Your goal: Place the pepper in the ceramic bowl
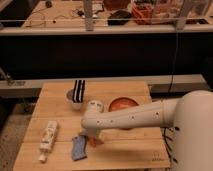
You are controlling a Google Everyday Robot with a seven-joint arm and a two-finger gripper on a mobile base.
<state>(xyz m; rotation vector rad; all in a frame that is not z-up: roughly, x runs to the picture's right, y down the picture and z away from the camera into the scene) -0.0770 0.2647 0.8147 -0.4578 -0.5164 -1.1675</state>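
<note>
Keeping off the blue cloth (78,148) just left of it, the tool (88,135), low over the tabletop (132,150), should take the pepper (95,142) beneath it by the middle. Open or closed, one cannot tell. The ceramic bowl (123,104) stands near, behind to the right.

Blue-grey cloth (78,148) at wooden table (130,150) front; white bottle (48,139) lying left; small bowl (75,98), striped items, behind.
</note>
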